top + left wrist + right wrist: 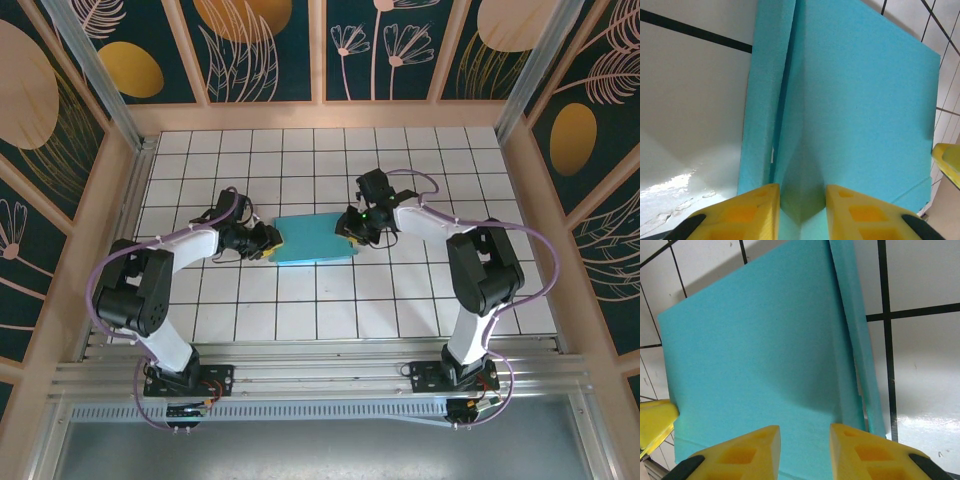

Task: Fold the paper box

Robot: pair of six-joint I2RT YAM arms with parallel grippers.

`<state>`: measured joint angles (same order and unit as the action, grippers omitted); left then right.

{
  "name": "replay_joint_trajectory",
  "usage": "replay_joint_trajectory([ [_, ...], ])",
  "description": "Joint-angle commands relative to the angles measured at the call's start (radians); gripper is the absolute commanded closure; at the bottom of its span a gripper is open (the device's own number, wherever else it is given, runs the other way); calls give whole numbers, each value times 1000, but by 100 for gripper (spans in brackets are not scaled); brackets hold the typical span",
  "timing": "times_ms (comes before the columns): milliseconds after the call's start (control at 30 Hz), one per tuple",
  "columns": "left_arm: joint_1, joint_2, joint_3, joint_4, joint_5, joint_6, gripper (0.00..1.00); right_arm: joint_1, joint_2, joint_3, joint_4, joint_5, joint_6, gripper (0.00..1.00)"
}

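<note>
**Operator:** Turquoise card, matte and thin: the paper box point(315, 240) stands folded up, its lid nearly shut, blue face up, in the middle of the white tiled desk point(300, 310), between my two arms.

**Listener:** Where are your pincers?

**Operator:** My left pincer point(268, 240) is at the box's left end and my right pincer point(350, 226) is at its right end. On the left wrist view, the yellow fingers point(747, 210) stand narrowly apart and a raised crease runs into the gap. I cannot tell whether they pinch it. On the right wrist view, the fingers point(860, 450) are also narrowly parted, over flat card, with nothing gripped between them.

**Listener:** How will the box handle?

**Operator:** I judge it light and springy, likely to skate on the glossy tiles and to dent if squeezed mid-panel. A narrow side flap point(860, 340) runs along one long edge. I would take hold there, close to the score line, and use the other pincer to pin the main panel down.
</note>
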<state>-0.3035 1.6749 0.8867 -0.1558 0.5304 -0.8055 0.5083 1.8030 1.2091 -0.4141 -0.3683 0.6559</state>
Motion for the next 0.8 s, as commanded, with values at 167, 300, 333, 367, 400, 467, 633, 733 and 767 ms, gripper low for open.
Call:
replay_joint_trajectory([
  [167,-1,29,14,17,12,-16,77,13,16,-5,6,12,-5,68],
  [300,-1,32,12,19,6,-13,78,15,24,-10,-5,51,-13,68],
  [333,-1,32,10,18,2,-12,78,15,28,-14,-5,56,-14,68],
  [367,0,32,6,16,-2,-10,79,15,33,-21,1,57,-16,68],
  [400,-2,34,2,16,-6,-10,79,15,38,-30,11,58,-15,68],
  [467,-1,32,0,11,-10,-10,80,15,46,-37,21,50,-9,68],
  [633,-2,14,26,-27,-19,-2,77,15,36,-4,10,26,-1,68],
  [733,-1,-13,57,-65,-39,10,73,11,-2,35,-17,43,-7,67],
  [767,-1,-22,68,-80,-47,13,72,8,-16,45,-24,51,-9,67],
])
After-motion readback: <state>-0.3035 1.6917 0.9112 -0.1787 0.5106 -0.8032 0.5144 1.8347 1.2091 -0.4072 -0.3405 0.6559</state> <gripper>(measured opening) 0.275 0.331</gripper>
